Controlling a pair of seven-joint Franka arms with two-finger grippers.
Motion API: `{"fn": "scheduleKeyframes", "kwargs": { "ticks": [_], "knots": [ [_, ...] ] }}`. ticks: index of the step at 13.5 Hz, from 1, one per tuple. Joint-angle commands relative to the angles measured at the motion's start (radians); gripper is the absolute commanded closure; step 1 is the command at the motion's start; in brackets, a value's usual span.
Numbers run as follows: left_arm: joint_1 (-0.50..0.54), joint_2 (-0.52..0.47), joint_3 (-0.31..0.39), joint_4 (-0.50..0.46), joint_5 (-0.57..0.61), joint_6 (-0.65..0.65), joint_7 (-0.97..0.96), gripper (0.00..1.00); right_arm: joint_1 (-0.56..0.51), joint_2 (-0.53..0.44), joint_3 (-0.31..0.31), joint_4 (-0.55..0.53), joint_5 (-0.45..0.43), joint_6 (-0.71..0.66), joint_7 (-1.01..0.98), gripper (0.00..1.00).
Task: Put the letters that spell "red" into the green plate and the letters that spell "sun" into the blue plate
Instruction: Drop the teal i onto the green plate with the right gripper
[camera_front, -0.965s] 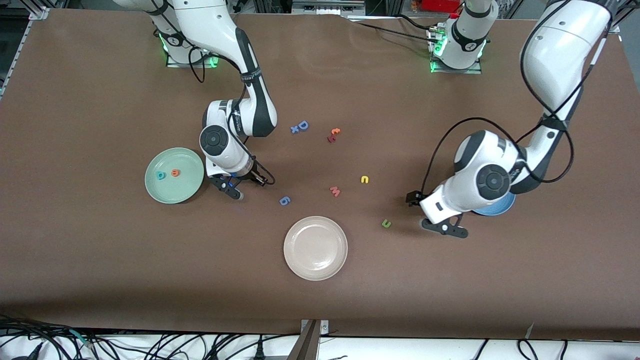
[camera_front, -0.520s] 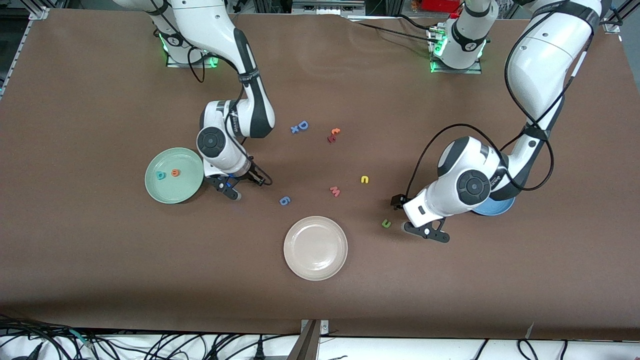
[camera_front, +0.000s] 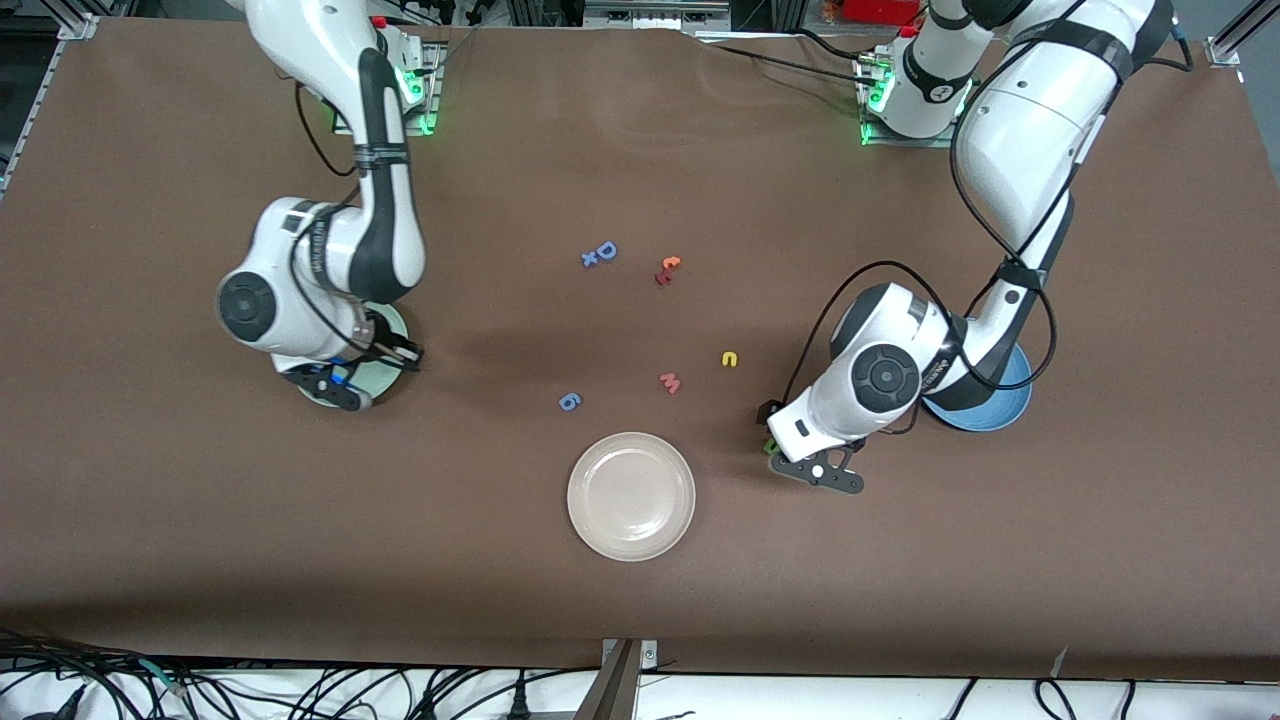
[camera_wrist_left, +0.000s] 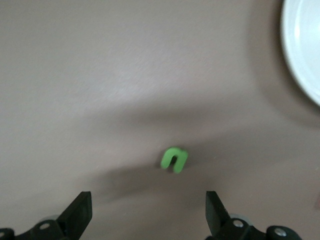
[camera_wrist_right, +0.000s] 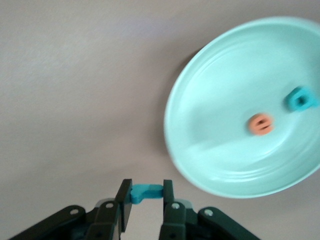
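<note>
My right gripper (camera_wrist_right: 146, 200) is shut on a small teal "r" (camera_wrist_right: 146, 192) and hangs just off the rim of the green plate (camera_wrist_right: 240, 85). In that plate lie an orange "e" (camera_wrist_right: 260, 124) and a teal "d" (camera_wrist_right: 301, 99). From the front, the right gripper (camera_front: 335, 388) and its arm cover most of the green plate (camera_front: 393, 322). My left gripper (camera_wrist_left: 146, 220) is open low over the table, with the green "n" (camera_wrist_left: 174, 159) just ahead of its fingertips. The left gripper (camera_front: 818, 470) is beside the green "n" (camera_front: 770, 446). A yellow "n" (camera_front: 730, 359) lies on the table. The left arm partly hides the blue plate (camera_front: 1008, 395).
A cream-white plate (camera_front: 631, 495) sits nearer the front camera, mid-table. Loose on the table are a pink "m" (camera_front: 670, 382), a blue "6" (camera_front: 569, 401), a blue "D" with an "x" (camera_front: 600, 253), and a red and orange pair (camera_front: 667, 270).
The right arm has swung with the teal "r" from beside the green plate to just off its rim. The left gripper has moved from near the blue plate up to the green "n".
</note>
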Motion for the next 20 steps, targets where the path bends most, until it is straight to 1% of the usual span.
{"fn": "scheduleKeyframes", "kwargs": {
  "ticks": [1,4,5,6,7,8,10,11,12,14,16,17,20],
  "knots": [
    [-0.005,0.039,0.015,0.049,-0.031,0.037,0.005,0.00,-0.024,0.031,-0.015,-0.035,-0.001,-0.009,-0.122,0.81],
    [-0.006,0.056,0.015,0.047,-0.031,0.081,0.011,0.00,-0.039,0.045,-0.012,-0.067,-0.001,-0.003,-0.142,0.80],
    [-0.009,0.065,0.015,0.047,-0.029,0.095,0.010,0.00,-0.043,0.056,-0.012,-0.067,0.001,-0.002,-0.152,0.76],
    [-0.011,0.069,0.015,0.047,-0.031,0.107,0.008,0.00,-0.041,0.059,-0.012,-0.067,0.001,-0.002,-0.157,0.51],
    [-0.011,0.073,0.015,0.044,-0.029,0.123,0.008,0.00,-0.041,0.059,-0.012,-0.067,0.001,0.000,-0.157,0.14],
    [-0.011,0.079,0.015,0.043,-0.027,0.133,0.010,0.00,-0.040,0.057,-0.012,-0.064,0.001,-0.002,-0.157,0.02],
    [-0.012,0.086,0.015,0.037,-0.026,0.150,0.011,0.00,-0.035,0.042,-0.028,-0.055,0.001,-0.014,-0.162,0.01],
    [-0.025,0.086,0.015,0.034,-0.023,0.150,0.011,0.00,-0.027,0.033,-0.064,-0.035,-0.001,-0.035,-0.165,0.01],
    [-0.031,0.085,0.015,0.030,-0.023,0.149,0.011,0.00,-0.024,0.030,-0.102,0.008,-0.001,-0.108,-0.163,0.01],
    [-0.032,0.083,0.015,0.020,-0.021,0.149,0.016,0.00,-0.027,0.033,-0.178,0.136,-0.009,-0.291,-0.157,0.01],
    [-0.028,0.082,0.015,0.007,-0.014,0.147,0.021,0.00,-0.029,0.031,-0.247,0.264,-0.059,-0.415,-0.157,0.01],
    [-0.028,0.083,0.015,0.007,-0.012,0.147,0.021,0.00,-0.029,0.031,-0.286,0.317,-0.065,-0.470,-0.160,0.01],
    [-0.023,0.085,0.016,0.007,-0.011,0.147,0.022,0.00,-0.029,0.028,-0.432,0.491,-0.049,-0.635,-0.174,0.01]
  ]
}}
